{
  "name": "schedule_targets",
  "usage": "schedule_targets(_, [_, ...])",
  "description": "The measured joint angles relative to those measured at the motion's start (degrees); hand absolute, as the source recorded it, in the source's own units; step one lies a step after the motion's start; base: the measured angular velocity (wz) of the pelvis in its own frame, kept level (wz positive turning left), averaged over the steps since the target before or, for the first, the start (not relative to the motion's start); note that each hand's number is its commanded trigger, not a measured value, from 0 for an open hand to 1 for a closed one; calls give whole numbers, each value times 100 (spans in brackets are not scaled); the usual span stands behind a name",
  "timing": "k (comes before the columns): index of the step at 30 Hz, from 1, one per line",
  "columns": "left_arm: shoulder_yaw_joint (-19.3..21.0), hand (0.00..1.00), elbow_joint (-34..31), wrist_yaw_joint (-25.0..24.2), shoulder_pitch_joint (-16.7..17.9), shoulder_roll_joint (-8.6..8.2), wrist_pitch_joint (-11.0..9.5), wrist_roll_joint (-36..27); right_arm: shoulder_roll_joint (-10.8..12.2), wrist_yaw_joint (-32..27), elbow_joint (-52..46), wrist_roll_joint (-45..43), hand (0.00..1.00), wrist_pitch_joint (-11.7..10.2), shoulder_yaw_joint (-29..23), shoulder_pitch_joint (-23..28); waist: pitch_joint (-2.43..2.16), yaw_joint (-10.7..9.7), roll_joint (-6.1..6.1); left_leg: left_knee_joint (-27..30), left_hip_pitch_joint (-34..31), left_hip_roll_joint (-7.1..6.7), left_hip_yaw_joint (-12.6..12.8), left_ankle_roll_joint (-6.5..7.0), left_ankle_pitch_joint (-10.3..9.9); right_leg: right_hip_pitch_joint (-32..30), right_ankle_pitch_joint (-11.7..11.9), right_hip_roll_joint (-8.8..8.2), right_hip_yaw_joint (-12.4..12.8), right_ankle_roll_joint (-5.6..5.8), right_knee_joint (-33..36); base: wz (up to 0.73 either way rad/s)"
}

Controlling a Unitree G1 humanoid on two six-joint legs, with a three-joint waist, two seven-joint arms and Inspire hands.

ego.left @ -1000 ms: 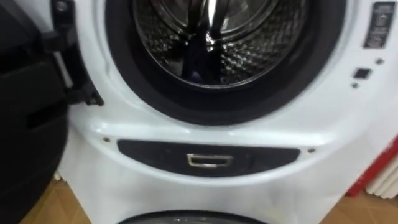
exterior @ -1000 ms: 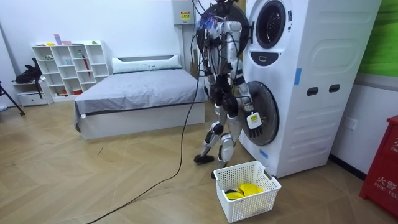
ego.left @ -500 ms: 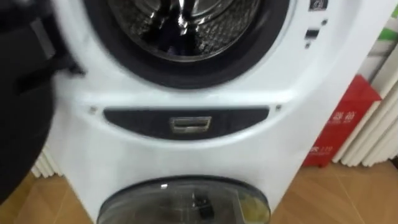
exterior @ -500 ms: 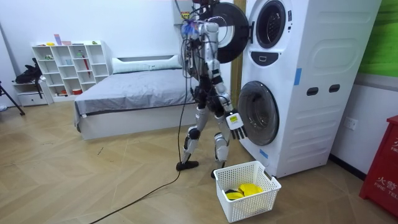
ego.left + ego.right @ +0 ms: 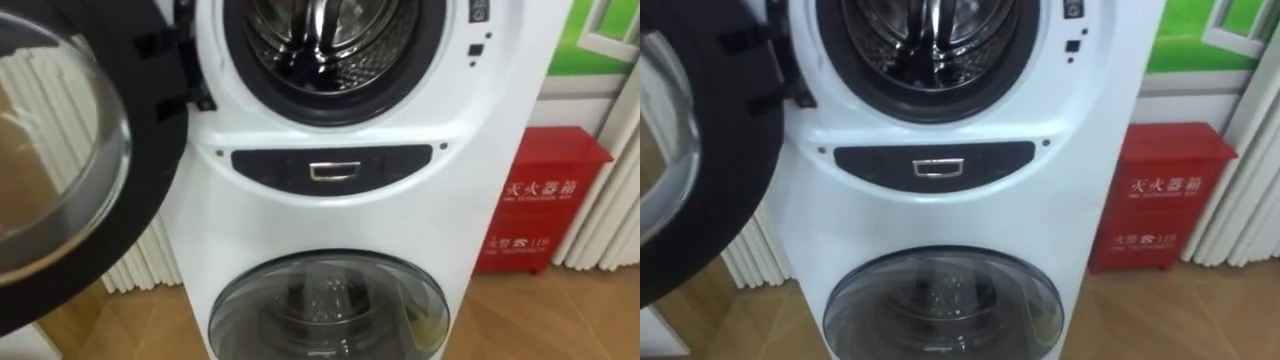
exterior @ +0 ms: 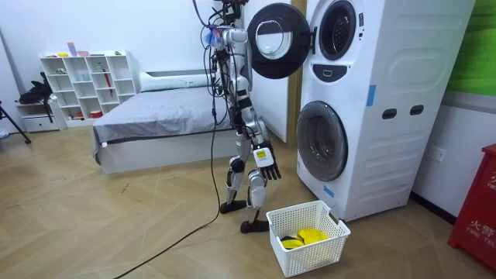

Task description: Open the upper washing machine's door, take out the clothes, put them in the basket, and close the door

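The stacked white washing machine (image 5: 330, 215) stands in front of me. Its upper drum (image 5: 330, 40) is open, and the part I see is bare ribbed steel. The upper round door (image 5: 70, 150) hangs open to the left. The lower door (image 5: 325, 310) is closed. In the room view I stand a step back from the machine (image 6: 372, 101), facing it. My right hand (image 6: 266, 164) hangs at my side with relaxed fingers and holds nothing. A white basket (image 6: 310, 252) on the floor beside my feet holds yellow cloth (image 6: 304, 236).
A red cabinet (image 5: 540, 210) stands right of the machine, with white radiators (image 5: 610, 210) behind it and another radiator (image 5: 150, 265) at the left. A bed (image 6: 170, 116) and a white shelf (image 6: 85, 85) stand behind me on the wooden floor.
I have stepped back from the machine toward the room view's left. The eye view has pulled away and now takes in the lower door and the red cabinet.
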Motion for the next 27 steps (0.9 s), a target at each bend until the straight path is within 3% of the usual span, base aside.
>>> schedule_targets(3, [609,0,-576,194,-12,107,-45,-578,-69,6,-7,-168,0,48,-162,-8,-23,204,45,-20,61,73,57,-43,-5,60,25,113,75,-48,-144,-11])
schedule_targets(5, [850,0,-1013,267,-34,256,-127,-742,-131,10,-22,-297,0,37,-265,-59,-32,351,54,-58,59,98,97,-70,2,66,48,156,77,-78,-186,-11])
schedule_targets(7, [989,0,-1930,458,-38,474,-165,-820,-235,-2,-147,-659,0,21,-349,-65,-32,482,66,-77,41,141,90,-93,18,61,77,181,17,-100,-229,2])
schedule_targets(9, [1052,0,-2479,535,-45,640,-330,-809,-253,-6,-124,-821,0,-78,-595,-111,-27,486,98,-85,35,161,-23,-94,18,129,77,183,-71,-100,-308,20])
schedule_targets(17, [1654,0,-5213,994,-212,1123,-395,-659,-269,-7,-128,-876,0,-155,-960,2,-9,634,243,-103,-55,159,-179,-97,20,184,65,186,-179,-87,-499,12])
schedule_targets(19, [1774,0,-5426,1166,-284,1338,-260,-286,-270,-8,-128,-931,0,-169,-970,94,25,649,314,-84,-55,164,-216,-98,21,217,61,182,-191,-79,-520,7])
schedule_targets(20, [1794,0,-5456,1168,-287,1340,-238,-271,-265,-5,-126,-990,0,-166,-1002,117,32,665,328,-84,-66,164,-221,-98,21,217,60,182,-189,-78,-543,4])
schedule_targets(22, [1858,0,-5567,1181,-397,1396,-100,-63,-260,-5,-127,-1119,0,-156,-1125,170,29,779,346,-79,-101,158,-224,-98,21,212,65,186,-171,-71,-599,2])
schedule_targets(27, [1838,0,-5761,1186,-421,1697,254,421,-274,-82,-134,-1433,0,-155,-1356,226,29,674,343,-58,-135,158,-328,-99,21,229,65,182,-122,-72,-602,22])
